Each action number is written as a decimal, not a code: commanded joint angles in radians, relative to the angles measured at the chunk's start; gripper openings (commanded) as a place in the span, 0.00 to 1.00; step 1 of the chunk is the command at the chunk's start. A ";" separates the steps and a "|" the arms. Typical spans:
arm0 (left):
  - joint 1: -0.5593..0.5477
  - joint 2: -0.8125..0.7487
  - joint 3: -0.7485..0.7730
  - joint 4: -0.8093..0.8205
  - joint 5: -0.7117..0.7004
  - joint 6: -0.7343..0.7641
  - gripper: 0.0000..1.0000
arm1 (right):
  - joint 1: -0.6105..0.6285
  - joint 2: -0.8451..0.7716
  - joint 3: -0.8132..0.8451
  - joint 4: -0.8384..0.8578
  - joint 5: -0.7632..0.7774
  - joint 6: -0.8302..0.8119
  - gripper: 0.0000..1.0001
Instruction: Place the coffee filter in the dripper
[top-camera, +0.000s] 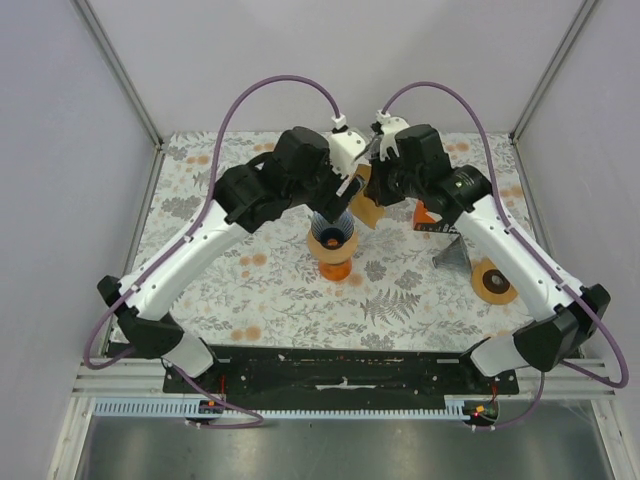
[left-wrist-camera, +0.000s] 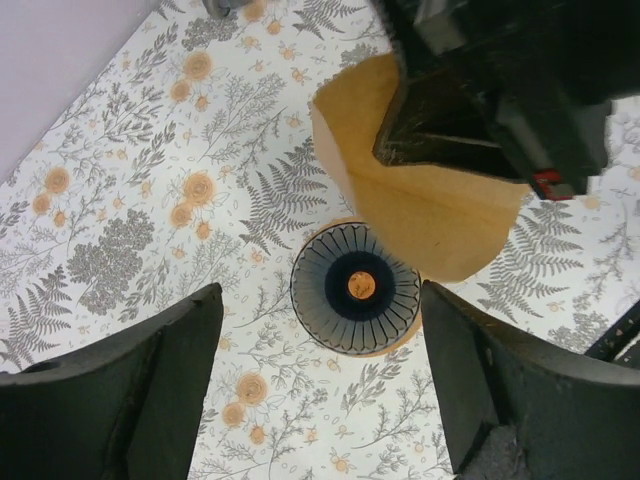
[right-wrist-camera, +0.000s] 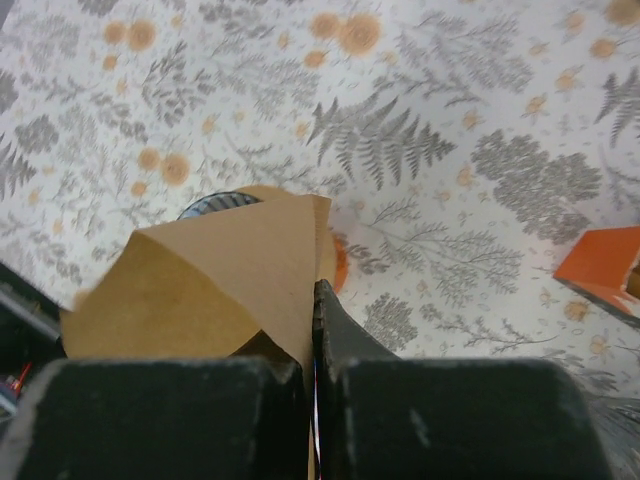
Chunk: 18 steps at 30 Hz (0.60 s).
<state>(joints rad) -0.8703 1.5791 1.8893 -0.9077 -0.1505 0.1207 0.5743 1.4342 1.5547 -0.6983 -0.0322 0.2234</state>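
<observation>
Brown paper filter (left-wrist-camera: 430, 215) hangs over the desk (left-wrist-camera: 120, 180), just beside the dripper (left-wrist-camera: 355, 287), clamped in the right jaws; the left jaws stand apart, empty. Next move, likely: centre it over the cone, lower, release.

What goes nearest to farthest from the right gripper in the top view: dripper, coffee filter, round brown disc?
1. Coffee filter, pinched in the right gripper.
2. Dripper, just to its left, mid-table.
3. Round brown disc, far right side.
</observation>
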 joint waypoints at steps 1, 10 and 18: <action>0.023 -0.090 0.037 -0.040 0.058 0.033 0.87 | -0.004 0.086 0.129 -0.206 -0.240 -0.032 0.00; 0.119 -0.067 -0.050 -0.033 0.175 -0.044 0.87 | 0.033 0.252 0.257 -0.336 -0.279 -0.048 0.00; 0.145 -0.024 -0.116 0.015 0.229 -0.104 0.83 | 0.071 0.362 0.350 -0.389 -0.222 -0.052 0.00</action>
<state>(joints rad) -0.7315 1.5398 1.7947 -0.9333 0.0174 0.0711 0.6327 1.7721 1.8408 -1.0439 -0.2691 0.1883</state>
